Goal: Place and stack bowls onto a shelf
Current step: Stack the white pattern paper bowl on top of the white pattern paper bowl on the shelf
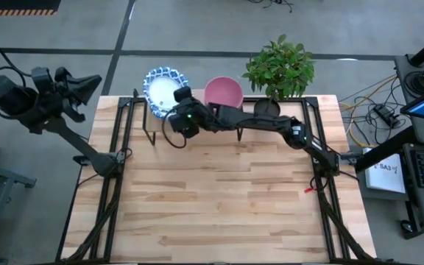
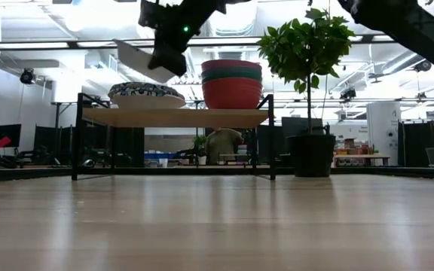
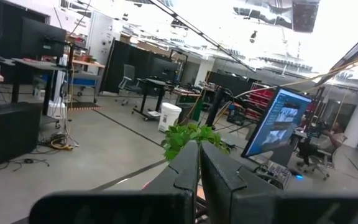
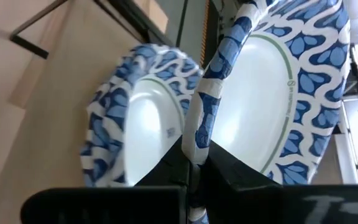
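Place: you are in a big robot lab, like a workshop hall.
Floor: grey concrete floor (image 1: pixel 197 29) runs all round your table.
Screens: a lit monitor (image 3: pixel 278 124) glows far out past your left claw (image 3: pixel 199 163).
Furniture: desks and an office chair (image 3: pixel 127 79) stand well beyond that claw.
Wires: loose cables (image 1: pixel 377 114) lie right of your right arm.
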### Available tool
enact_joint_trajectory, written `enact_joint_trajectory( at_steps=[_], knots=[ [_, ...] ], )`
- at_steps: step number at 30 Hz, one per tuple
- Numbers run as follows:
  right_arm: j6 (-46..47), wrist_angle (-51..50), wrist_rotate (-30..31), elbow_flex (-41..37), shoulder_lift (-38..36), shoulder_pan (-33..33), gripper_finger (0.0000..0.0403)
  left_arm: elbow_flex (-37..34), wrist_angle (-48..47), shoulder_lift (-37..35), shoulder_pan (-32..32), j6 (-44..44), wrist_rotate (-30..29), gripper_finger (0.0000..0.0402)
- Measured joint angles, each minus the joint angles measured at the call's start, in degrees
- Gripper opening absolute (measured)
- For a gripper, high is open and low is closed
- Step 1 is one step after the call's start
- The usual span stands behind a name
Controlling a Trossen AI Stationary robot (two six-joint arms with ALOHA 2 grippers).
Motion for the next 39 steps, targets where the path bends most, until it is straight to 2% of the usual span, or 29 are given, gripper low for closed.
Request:
enact_joint_trajectory(
  at_steps=[34, 39],
  knots=[
    [7.52, 1.16, -0.03, 0.09, -0.87, -0.13, 0.0013, -0.07, -1.12, 0.25, 0.0, 0.07, 0.02, 0.0],
    [9.28, 2.36, -0.02, 0.09, -1.16, -0.13, 0.0038, -0.07, -1.14, 0.25, 0.0, 0.07, 0.02, 0.0]
  ],
)
